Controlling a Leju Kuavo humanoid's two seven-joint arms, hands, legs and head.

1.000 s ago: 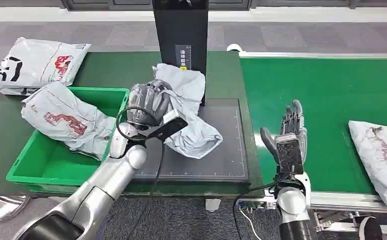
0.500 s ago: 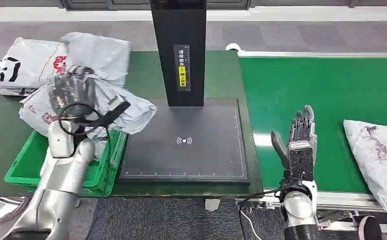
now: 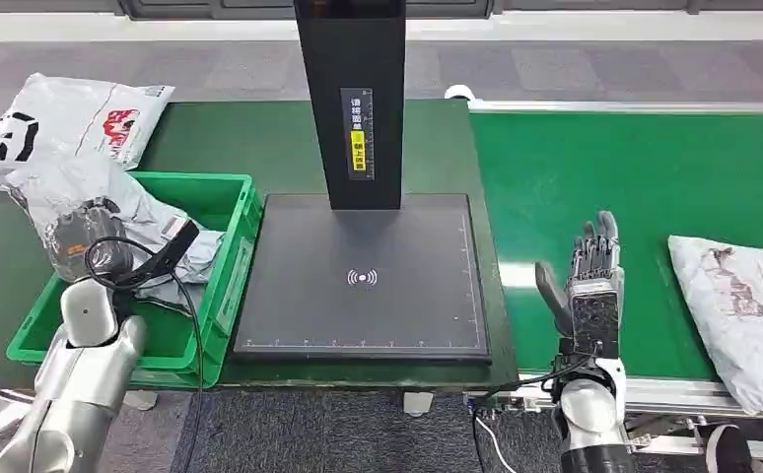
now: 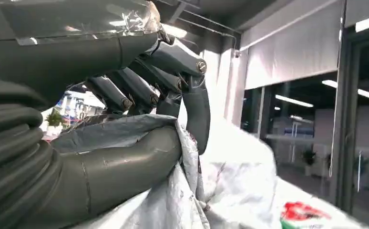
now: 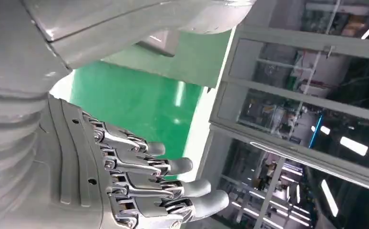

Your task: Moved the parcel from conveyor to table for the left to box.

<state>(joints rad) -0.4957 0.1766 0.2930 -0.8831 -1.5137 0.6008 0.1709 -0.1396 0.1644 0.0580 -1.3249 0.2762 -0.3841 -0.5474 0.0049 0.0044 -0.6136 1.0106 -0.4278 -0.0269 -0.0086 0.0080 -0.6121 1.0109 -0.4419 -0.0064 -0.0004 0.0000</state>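
Head view first: left hand (image 3: 84, 239) sits over the green box (image 3: 228, 258), fingers wrapped into a grey parcel (image 3: 72, 187) that lies across the box's far-left corner; the bag hides most of the fingers. Right hand (image 3: 587, 279) stands upright above the conveyor (image 3: 634, 177) edge, fingers straight and apart, holding nothing. A second parcel (image 3: 747, 315) lies on the belt, cut off by the right edge. Another bag (image 3: 57, 118) rests on the dark green surface (image 3: 220, 138) behind the box. A black scan pad (image 3: 363, 281) with a black post (image 3: 350, 99) stands between box and belt.

Left wrist view: thumb and dark fingers (image 4: 173, 62) clamp crumpled grey film (image 4: 125, 133); the rest of the bag blurs into white.

Right wrist view: fingers (image 5: 173, 167) extended and slightly parted, nothing between them; green belt (image 5: 139, 100) behind, glazed partitions beyond.
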